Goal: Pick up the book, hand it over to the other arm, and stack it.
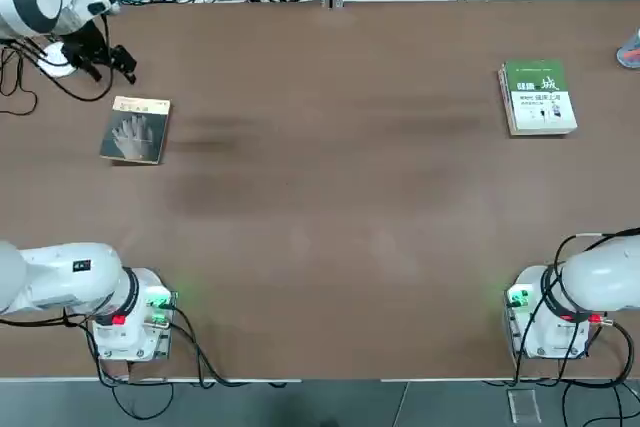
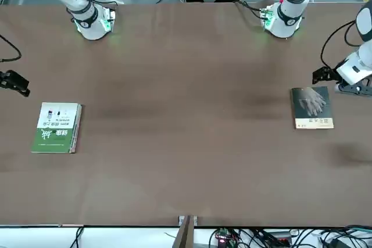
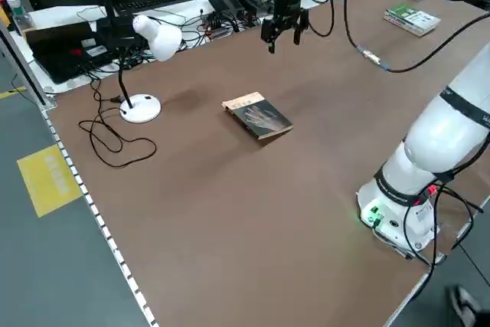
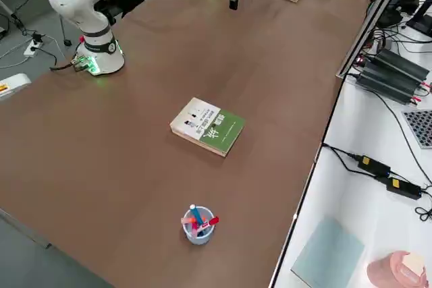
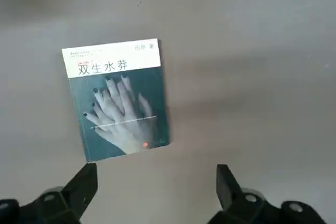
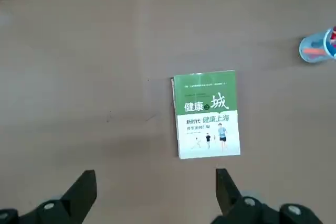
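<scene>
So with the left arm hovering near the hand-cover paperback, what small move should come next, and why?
Probably lower the left gripper over the thin grey-brown paperback with the pale hand on its cover. Its fingers stand open and empty above the brown table, just beyond the book's dark edge, not yet touching it. The book lies flat, untouched.

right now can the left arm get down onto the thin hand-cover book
Probably yes. The left gripper hangs open just past the book's dark edge, above the table. The book lies flat, alone, nothing on top or beside it. The green-and-white book is far off on the right side.
</scene>
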`<state>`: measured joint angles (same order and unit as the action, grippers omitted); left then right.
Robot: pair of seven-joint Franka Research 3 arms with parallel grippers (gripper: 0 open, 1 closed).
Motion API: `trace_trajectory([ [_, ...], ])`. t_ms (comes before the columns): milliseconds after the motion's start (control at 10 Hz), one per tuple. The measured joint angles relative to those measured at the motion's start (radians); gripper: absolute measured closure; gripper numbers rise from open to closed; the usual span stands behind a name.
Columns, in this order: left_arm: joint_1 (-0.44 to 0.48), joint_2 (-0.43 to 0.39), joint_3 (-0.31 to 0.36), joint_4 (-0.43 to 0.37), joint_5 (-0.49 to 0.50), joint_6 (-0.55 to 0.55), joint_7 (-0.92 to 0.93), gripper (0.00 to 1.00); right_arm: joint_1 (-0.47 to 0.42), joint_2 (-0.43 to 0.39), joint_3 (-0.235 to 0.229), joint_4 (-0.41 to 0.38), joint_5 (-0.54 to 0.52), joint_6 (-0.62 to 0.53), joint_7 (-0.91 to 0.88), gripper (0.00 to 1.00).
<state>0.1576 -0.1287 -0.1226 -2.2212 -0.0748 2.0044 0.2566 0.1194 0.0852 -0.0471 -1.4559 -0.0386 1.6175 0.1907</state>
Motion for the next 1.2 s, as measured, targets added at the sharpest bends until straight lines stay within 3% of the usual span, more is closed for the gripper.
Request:
trace_trajectory([
  [200, 0.030, 0.006, 0.000, -0.036, 0.000, 0.030, 0.086, 0.00, 0.001, 0.000, 0.000, 0.000, 0.000, 0.000, 0.024, 0.00],
  [700, 0.102, 0.045, 0.000, -0.176, 0.000, 0.307, 0.329, 0.00, 0.001, 0.000, -0.005, 0.000, 0.000, 0.000, 0.035, 0.00],
  [1200, 0.174, 0.102, -0.002, -0.186, -0.010, 0.379, 0.547, 0.00, 0.001, -0.001, -0.016, 0.002, 0.000, 0.000, 0.035, 0.00],
])
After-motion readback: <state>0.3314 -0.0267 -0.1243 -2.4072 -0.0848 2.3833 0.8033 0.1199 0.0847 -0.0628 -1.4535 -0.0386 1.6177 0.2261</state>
